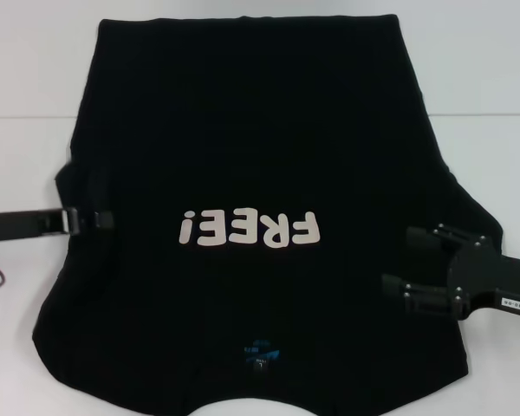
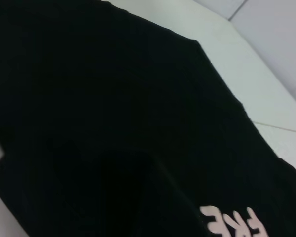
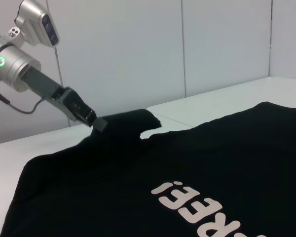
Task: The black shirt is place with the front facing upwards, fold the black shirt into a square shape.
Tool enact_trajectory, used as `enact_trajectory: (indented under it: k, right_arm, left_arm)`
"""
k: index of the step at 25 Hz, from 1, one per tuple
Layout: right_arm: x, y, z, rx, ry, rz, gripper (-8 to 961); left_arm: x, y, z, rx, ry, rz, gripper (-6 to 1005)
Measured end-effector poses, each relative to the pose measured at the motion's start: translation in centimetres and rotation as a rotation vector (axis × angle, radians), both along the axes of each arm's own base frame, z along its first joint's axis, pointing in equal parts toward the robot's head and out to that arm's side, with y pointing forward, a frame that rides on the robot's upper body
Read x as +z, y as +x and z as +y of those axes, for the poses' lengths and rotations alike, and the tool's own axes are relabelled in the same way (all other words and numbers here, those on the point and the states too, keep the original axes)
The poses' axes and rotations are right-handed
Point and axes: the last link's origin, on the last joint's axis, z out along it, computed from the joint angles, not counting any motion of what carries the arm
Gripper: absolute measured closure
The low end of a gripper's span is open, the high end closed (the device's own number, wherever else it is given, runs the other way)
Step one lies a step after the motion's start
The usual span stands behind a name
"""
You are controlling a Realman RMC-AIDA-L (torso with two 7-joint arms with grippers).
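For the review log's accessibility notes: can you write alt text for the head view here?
A black shirt with white "FREE!" lettering lies spread face up on a white table, collar nearest the camera. The left gripper is at the shirt's left sleeve; the right gripper, fingers open, is over its right edge.

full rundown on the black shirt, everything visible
The black shirt is plain black cloth, spread front-up on the white table, collar toward the robot. White "FREE!" lettering crosses the chest; a small blue label sits at the neck. The left tool pinches its left sleeve, lifting it slightly. The right tool hovers open over the right sleeve.
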Motion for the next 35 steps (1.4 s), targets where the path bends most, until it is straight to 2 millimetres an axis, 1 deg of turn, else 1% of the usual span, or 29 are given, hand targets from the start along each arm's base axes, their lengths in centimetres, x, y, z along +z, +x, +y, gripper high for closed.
enact_trajectory:
  k: [4,7,9,12,14,16,19,23,25,27,28,30,32,35]
  right_arm:
    - [0.0,0.0,0.0,0.0,0.001,-0.001,41]
    - [0.0,0.0,0.0,-0.001,0.002,-0.003,42]
    - [0.0,0.1,0.1,-0.004,0.004,-0.002,42]
    - [0.5,0.2,0.2,-0.036,0.013,0.021,42]
    - [1.1,0.3,0.5,-0.104,0.012,0.06,42]
    - [2.4,0.4,1.2,-0.2,-0.008,0.094,41]
    - [5.5,0.8,2.7,-0.41,-0.071,0.109,41]
    - [9.7,1.4,4.1,-0.685,-0.133,0.072,43]
    - [11.3,1.6,4.6,-0.822,-0.153,0.046,44]
    - [12.8,1.8,5.0,-0.955,-0.147,0.012,45]
    - [13.2,1.8,5.1,-1.016,-0.144,-0.002,45]
    - [13.3,1.8,5.4,-1.085,-0.143,-0.048,46]
    - [12.9,1.8,5.7,-1.121,-0.146,-0.092,47]
    - [11.7,1.7,6.2,-1.14,-0.162,-0.126,48]
  left_arm:
    - [-1.0,0.2,-0.3,-0.021,-0.03,-0.033,907]
    - [-1.6,1.4,-1.0,-0.143,-0.09,-0.108,886]
    - [-1.6,2.2,-1.6,-0.237,-0.105,-0.154,872]
    - [-1.3,2.4,-2.4,-0.341,-0.081,-0.17,851]
    - [-1.3,2.4,-3.2,-0.425,-0.07,-0.16,774]
    - [-1.5,2.4,-4.3,-0.54,-0.073,-0.144,697]
    - [-1.9,2.5,-5.8,-0.659,-0.074,-0.143,579]
    - [-2.6,2.4,-6.9,-0.737,-0.067,-0.14,420]
    - [-2.9,2.2,-7.3,-0.745,-0.068,-0.135,190]
    - [-3.1,2.0,-7.5,-0.747,-0.074,-0.124,162]
    - [-3.2,1.9,-7.5,-0.749,-0.078,-0.117,149]
    - [-3.4,1.6,-7.6,-0.743,-0.089,-0.099,121]
    - [-3.5,1.3,-7.7,-0.734,-0.095,-0.086,93]
    - [-3.5,1.1,-7.8,-0.732,-0.092,-0.079,52]
